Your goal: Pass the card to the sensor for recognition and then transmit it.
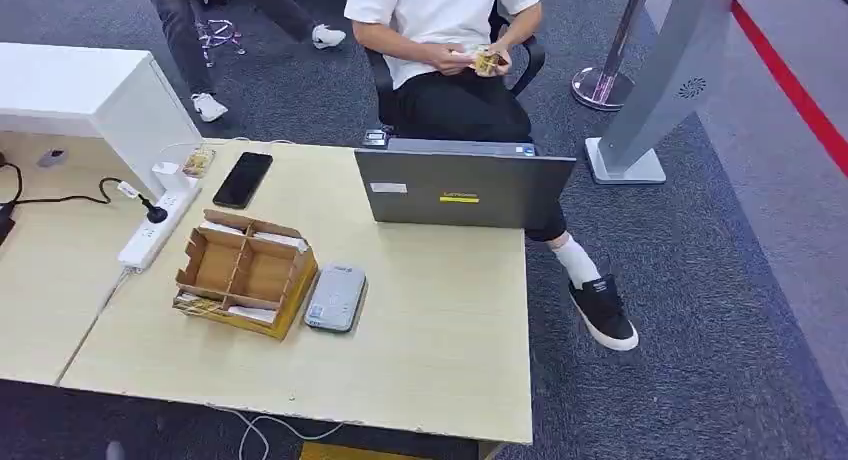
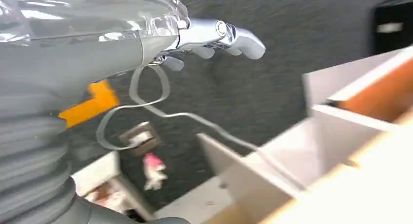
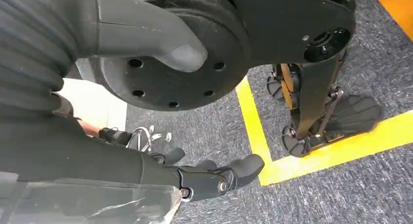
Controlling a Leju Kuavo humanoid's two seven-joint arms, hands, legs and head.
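A grey card sensor (image 1: 335, 296) lies flat on the wooden table (image 1: 430, 360), touching the right side of an open cardboard divider box (image 1: 246, 272). White cards (image 1: 252, 236) stand in the box's far slot, and more lie at its near edge. A seated person across the table holds a small stack of cards (image 1: 487, 60) in both hands. My left hand (image 2: 216, 38) hangs over dark carpet beside the desks, fingers loosely extended and holding nothing. My right hand (image 3: 209, 177) hangs above grey carpet with its fingers apart and nothing in it.
An open grey laptop (image 1: 462, 188) stands at the table's far edge, its back toward me. A black phone (image 1: 243, 179) and a white power strip (image 1: 158, 228) lie at the far left. A grey stand (image 1: 650, 100) rises at the right; yellow floor tape (image 3: 272, 156) lies below.
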